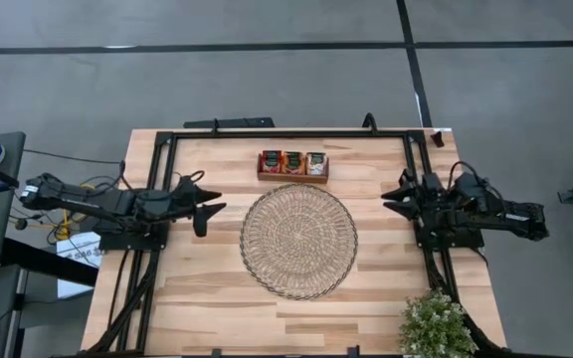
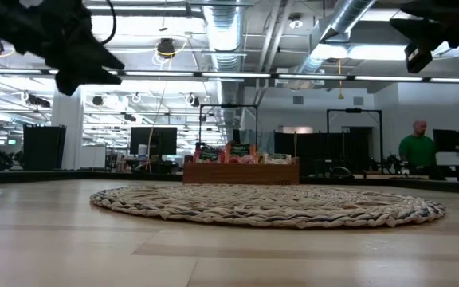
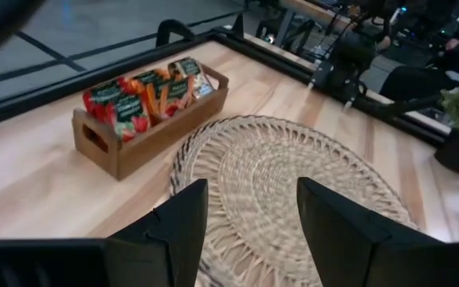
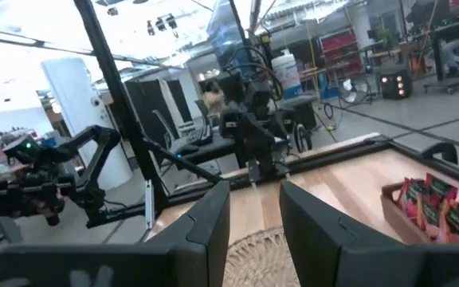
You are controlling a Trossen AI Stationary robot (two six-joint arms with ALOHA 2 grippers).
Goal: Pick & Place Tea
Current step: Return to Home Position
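Note:
The tea sachets [image 1: 292, 162] stand upright in a brown wooden tray [image 1: 292, 178] at the table's far middle; the left ones are red-orange, the right ones paler. They also show in the left wrist view [image 3: 146, 96] and the right wrist view [image 4: 441, 209]. My left gripper [image 3: 252, 215] hovers open above the table, left of the round woven mat [image 1: 298, 241], pointing toward mat and tray. My right gripper [image 4: 255, 215] hovers mostly shut at the mat's right side, high above the table. Nothing lies between either pair of fingers.
A black frame rail [image 1: 286, 134] runs along the table's far, left and right sides. A small potted plant [image 1: 436, 326] stands at the near right corner. Bare wood [image 1: 267, 318] lies near the front edge. A person in green [image 2: 417, 147] is far behind the table.

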